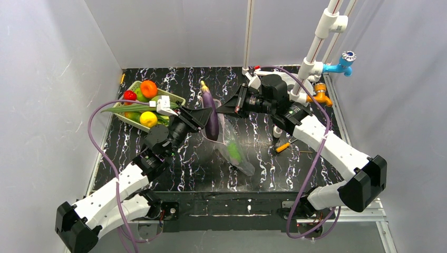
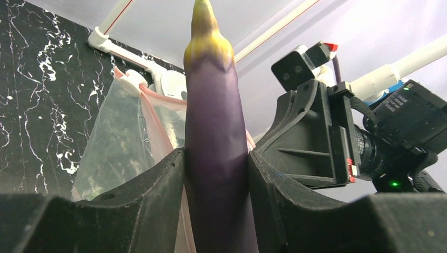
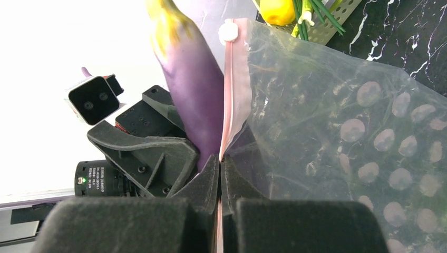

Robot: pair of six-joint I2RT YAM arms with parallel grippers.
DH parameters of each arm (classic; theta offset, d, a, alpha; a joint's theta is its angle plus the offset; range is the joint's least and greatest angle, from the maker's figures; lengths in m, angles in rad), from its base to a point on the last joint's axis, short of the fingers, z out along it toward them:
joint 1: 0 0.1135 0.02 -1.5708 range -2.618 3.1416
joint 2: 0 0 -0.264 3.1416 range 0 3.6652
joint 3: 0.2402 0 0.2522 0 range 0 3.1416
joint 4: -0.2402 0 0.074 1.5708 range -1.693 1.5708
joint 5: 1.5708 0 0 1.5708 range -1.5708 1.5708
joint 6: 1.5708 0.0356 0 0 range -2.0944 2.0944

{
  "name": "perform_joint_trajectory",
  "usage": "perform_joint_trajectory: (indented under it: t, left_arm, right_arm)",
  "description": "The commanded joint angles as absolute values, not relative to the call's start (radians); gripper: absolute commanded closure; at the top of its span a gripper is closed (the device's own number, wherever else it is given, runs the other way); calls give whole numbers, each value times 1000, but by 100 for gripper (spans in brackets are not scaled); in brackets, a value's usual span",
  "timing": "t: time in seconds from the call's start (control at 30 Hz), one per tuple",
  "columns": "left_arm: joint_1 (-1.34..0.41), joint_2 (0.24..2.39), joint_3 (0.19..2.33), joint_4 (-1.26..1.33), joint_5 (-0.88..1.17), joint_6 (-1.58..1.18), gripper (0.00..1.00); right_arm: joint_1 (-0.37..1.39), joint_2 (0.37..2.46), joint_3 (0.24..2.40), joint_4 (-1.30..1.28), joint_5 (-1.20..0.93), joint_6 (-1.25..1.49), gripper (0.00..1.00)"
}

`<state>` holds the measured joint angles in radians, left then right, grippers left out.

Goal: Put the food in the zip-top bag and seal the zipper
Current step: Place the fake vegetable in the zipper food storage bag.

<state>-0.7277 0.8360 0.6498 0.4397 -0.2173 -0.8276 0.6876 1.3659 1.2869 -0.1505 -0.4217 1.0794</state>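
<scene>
A purple eggplant [image 1: 211, 112] with a yellow-green tip is gripped upright in my left gripper [image 1: 207, 119], its fingers pressed on both sides of the eggplant [image 2: 213, 132]. It stands at the mouth of the clear dotted zip-top bag [image 1: 235, 153], which hangs down onto the table with a green piece inside. My right gripper [image 3: 220, 161] is shut on the pink zipper [image 3: 229, 95] strip and holds the bag [image 3: 327, 121] up beside the eggplant [image 3: 192, 79]. More food lies in the pale green basket [image 1: 175, 97]: an orange [image 1: 148, 88], a red piece [image 1: 129, 95], a yellow one [image 1: 148, 119].
An orange-handled tool [image 1: 284, 146] lies on the black marbled table to the right of the bag. White pipes with a blue tap [image 1: 345, 62] and an orange fitting [image 1: 321, 97] rise at the back right. Grey walls close in both sides.
</scene>
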Motion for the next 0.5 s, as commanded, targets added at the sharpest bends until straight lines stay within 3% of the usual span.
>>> perform_joint_trajectory:
  t: [0.0, 0.23, 0.47]
  left_arm:
    - [-736, 852, 669, 475, -195, -825, 74]
    - [-737, 834, 655, 450, -156, -825, 67]
    - [-736, 811, 754, 241, -42, -743, 33]
  right_arm:
    - [686, 1364, 1323, -102, -414, 1102, 99]
    - [685, 1327, 1304, -114, -377, 1077, 99]
    - [686, 1330, 1315, -111, -394, 1062, 99]
